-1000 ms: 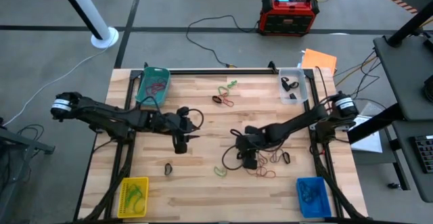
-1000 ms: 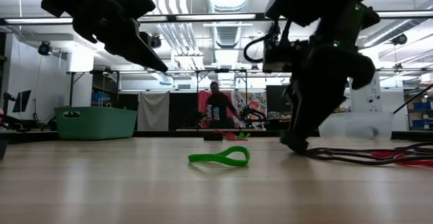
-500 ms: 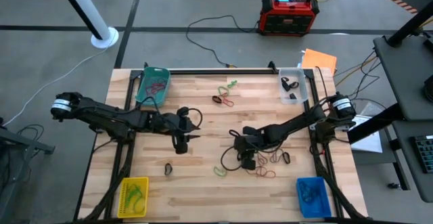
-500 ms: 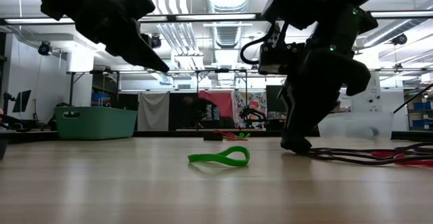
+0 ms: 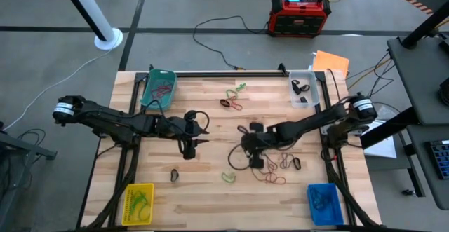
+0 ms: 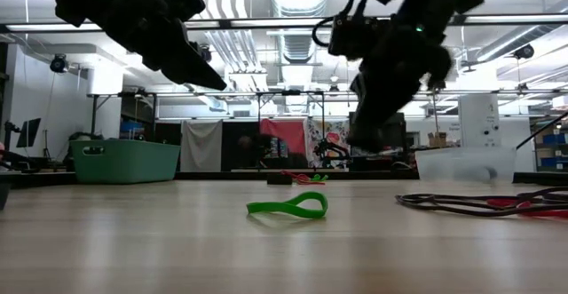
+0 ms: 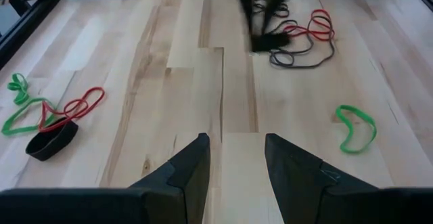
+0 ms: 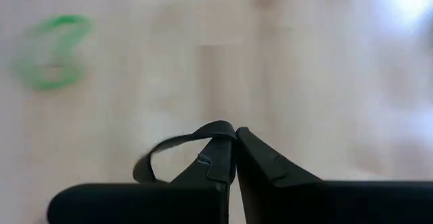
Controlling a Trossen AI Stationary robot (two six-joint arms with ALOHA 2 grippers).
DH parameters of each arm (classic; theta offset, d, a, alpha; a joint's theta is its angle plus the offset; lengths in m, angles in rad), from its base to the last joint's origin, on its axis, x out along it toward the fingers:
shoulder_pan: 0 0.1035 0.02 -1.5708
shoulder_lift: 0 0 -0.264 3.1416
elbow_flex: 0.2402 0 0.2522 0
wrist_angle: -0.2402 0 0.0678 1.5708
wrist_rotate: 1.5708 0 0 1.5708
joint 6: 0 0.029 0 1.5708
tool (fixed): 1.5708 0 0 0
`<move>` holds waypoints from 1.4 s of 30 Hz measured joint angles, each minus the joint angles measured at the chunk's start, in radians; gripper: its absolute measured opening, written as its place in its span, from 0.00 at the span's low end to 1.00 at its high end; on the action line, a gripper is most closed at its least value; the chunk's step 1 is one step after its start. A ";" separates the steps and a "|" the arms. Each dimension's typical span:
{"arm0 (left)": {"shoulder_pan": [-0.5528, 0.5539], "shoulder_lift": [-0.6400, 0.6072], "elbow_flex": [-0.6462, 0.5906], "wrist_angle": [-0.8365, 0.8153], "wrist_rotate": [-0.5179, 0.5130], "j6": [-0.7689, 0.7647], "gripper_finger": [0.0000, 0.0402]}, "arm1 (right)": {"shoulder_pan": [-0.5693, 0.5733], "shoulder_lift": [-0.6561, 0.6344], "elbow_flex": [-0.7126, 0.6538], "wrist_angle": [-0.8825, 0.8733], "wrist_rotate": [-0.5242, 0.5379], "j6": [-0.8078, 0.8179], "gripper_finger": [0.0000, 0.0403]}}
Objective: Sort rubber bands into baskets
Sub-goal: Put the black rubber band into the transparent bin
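Observation:
My right gripper (image 5: 255,162) hangs above the table's middle right, shut on a thin black rubber band (image 8: 162,155). Below and beside it, red, brown and black rubber bands (image 5: 279,166) lie flat in a loose cluster. A green band (image 5: 228,176) lies flat nearer the front edge. My left gripper (image 7: 235,149) hovers open over bare wood left of centre, touching nothing. The four baskets stand at the corners: teal (image 5: 158,86), clear (image 5: 303,90), yellow (image 5: 138,202) and blue (image 5: 323,202). My right gripper pinches one end of the black band (image 8: 218,129) between its two fingertips. The fingers point down at a slant. The rest of the loop (image 8: 145,166) bows out slack to one side, clear of the table.
More bands lie near the far edge (image 5: 233,99) and a single dark one (image 5: 174,174) at the front left. A red-and-black box (image 5: 300,15) sits on the floor beyond the table. Bare wood lies between the two arms.
My right gripper has shut on the black band among the cluster and risen off the table, shifting slightly toward the left and far edges. The band has come up with it, while the rest of the cluster stays on the wood.

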 joint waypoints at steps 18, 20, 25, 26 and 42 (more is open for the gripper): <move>0.000 0.044 0.000 0.037 -0.011 -0.001 0.32 | -0.746 -0.016 0.150 -0.729 0.610 0.312 0.02; 0.000 0.060 0.000 0.036 -0.017 -0.001 0.32 | -0.839 -0.016 0.131 -0.733 0.537 0.317 0.02; 0.000 0.093 0.000 0.069 -0.018 0.001 0.32 | -0.956 -0.016 0.082 -0.727 0.473 0.312 0.02; 0.000 0.095 0.000 0.081 -0.018 0.010 0.32 | -0.965 -0.016 0.074 -0.726 0.473 0.312 0.02; 0.004 0.094 0.000 0.113 -0.020 0.068 0.32 | -0.974 -0.016 0.064 -0.694 0.451 0.319 0.23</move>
